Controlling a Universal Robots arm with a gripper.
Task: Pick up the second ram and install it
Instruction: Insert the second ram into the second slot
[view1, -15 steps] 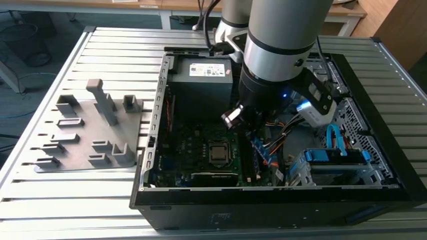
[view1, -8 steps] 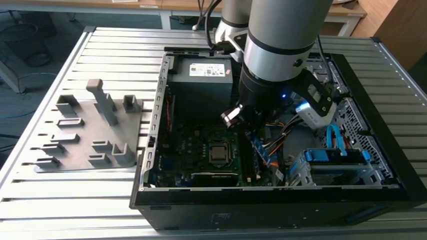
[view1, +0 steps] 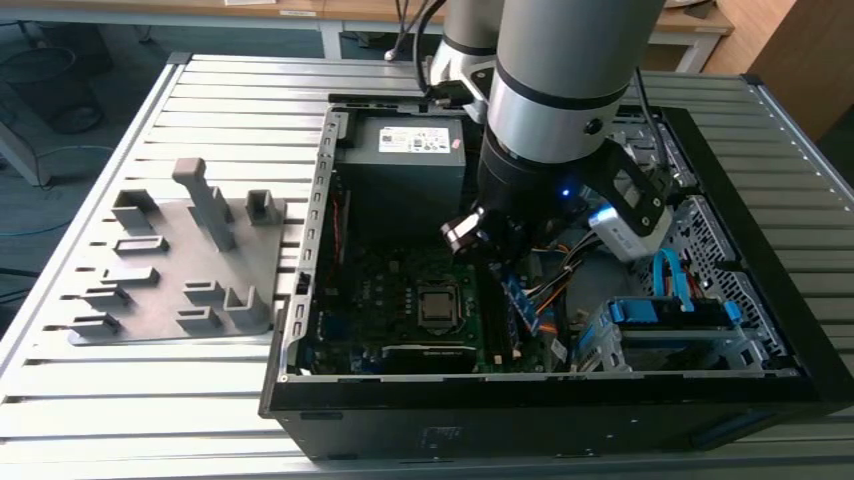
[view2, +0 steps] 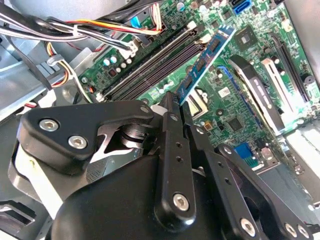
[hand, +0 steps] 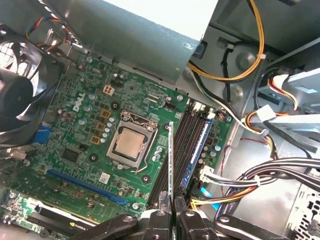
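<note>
Second ram (hand: 171, 160) is clamped between the closed fingers (view2: 171, 127) of the gripper (hand: 173, 212), low inside the open computer case (view1: 534, 410) and just above the motherboard (hand: 85, 150). It shows edge-on in the first wrist view, running straight out from the fingertips. It is held thin and upright with its long side at a slight angle to the memory slots (hand: 182, 145), probably so the contact edge faces down into a slot. My read is that it is hovering and not seated; whether it touches a slot I cannot tell. Just beyond the fingers on the cable side, a blue memory stick (hand: 198, 145) stands in an outer slot, apparently already installed. The dark slots between it and the held stick look free. On the fingers' other side is the processor socket (hand: 131, 145), and further out the black fan (hand: 20, 100). The wire bundles (hand: 280, 170) lie on the cable side, close beside the slots. Well apart from the fingers, outside the case, the grey holder tray (view1: 187, 270) sits on the slatted table (view1: 134, 420). For writing, there is a white maker's mark on the motherboard near the fan and a white printed sticker (view1: 420, 140) on the power supply box. There are also tiny part markings across the board. None of this is transcribed.
</note>
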